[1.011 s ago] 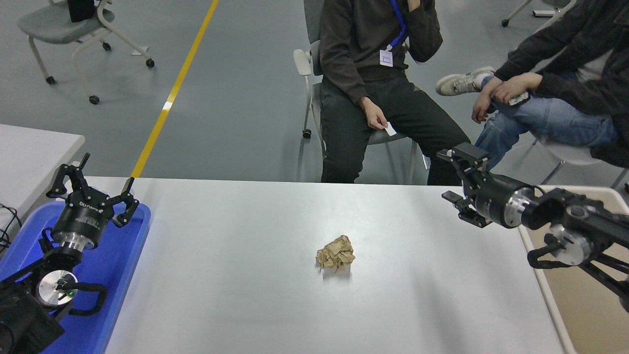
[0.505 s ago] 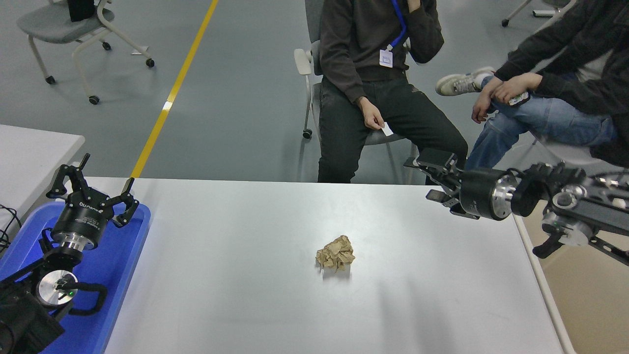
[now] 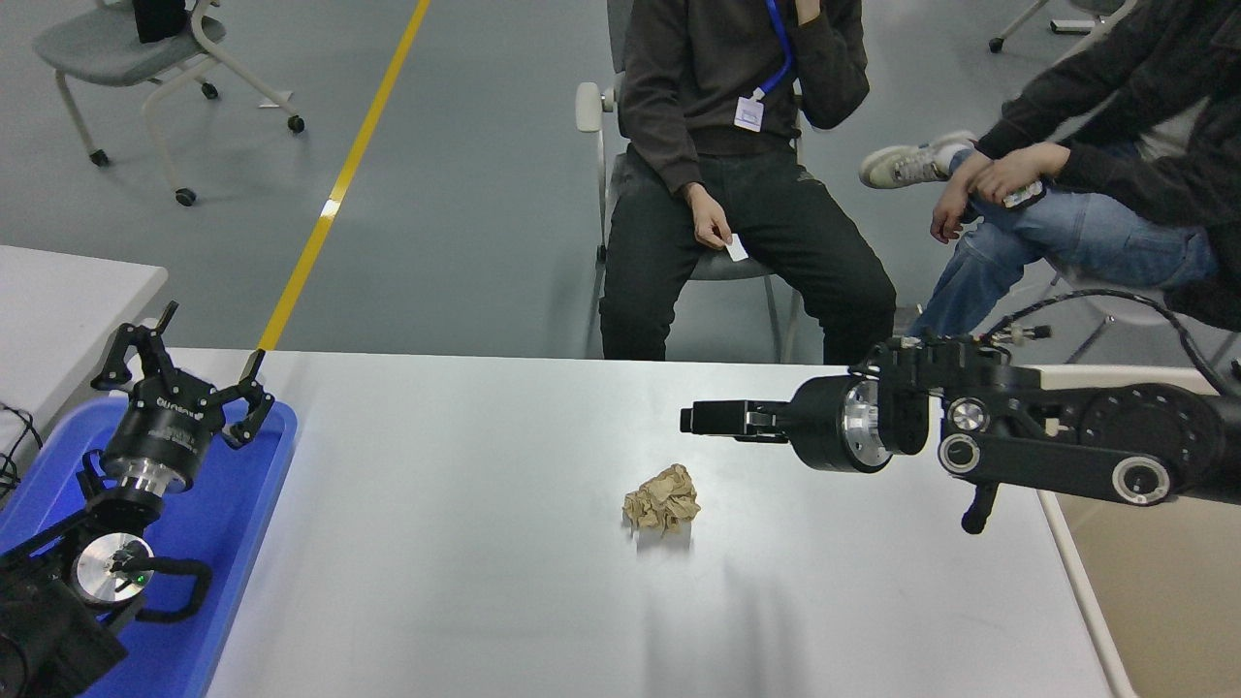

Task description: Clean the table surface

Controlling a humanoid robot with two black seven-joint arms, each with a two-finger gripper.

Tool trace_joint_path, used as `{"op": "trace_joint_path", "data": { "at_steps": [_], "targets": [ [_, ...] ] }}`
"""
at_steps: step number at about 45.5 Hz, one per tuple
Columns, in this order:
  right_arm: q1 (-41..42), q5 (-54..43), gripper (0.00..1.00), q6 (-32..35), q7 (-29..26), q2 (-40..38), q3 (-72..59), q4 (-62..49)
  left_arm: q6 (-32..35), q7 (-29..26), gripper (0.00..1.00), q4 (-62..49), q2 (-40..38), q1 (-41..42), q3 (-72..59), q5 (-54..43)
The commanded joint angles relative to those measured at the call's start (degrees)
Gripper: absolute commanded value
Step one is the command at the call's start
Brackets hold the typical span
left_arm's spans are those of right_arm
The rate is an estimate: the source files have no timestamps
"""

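Nearby, crumpled brown paper (image 3: 662, 499) lies just below the right gripper (image 3: 690, 420), nothing between

The blue tray (image 3: 247, 504) is cut off at the lower left edge and partly covered by the left arm — the right gripper's (image 3: 693, 420) finger spacing cannot be made out.

Only readable-ish print I can spot is white lettering on the left gripper (image 3: 184, 373) body, just above the blue tray (image 3: 242, 504), and it's upside down and too small to make out.
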Motion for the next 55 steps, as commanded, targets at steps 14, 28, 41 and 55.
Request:
{"op": "trace_joint_path", "data": {
  "at_steps": [14, 28, 41, 55],
  "targets": [
    [2.97, -7.39, 0.99, -5.3, -0.04, 17.81, -11.34, -14.33, 0.0, 0.0, 1.0, 0.0, 0.0, 0.01, -0.08, 0.08],
    [0.69, -7.39, 0.99, -8.12, 0.05, 23.08, -14.24, -20.92, 0.0, 0.0, 1.0, 0.0, 0.0, 0.01, -0.08, 0.08],
    [-4.06, -10.56, 1.0, -11.19, 0.14, 24.58, -17.23, -26.98, 0.0, 0.0, 1.0, 0.0, 0.0, 0.01, -0.08, 0.0],
    [-7.67, -10.65, 1.0, -11.46, 0.4, 24.58, -17.67, -28.57, 0.0, 0.0, 1.0, 0.0, 0.0, 0.01, -0.08, -0.01]
  ]
}}
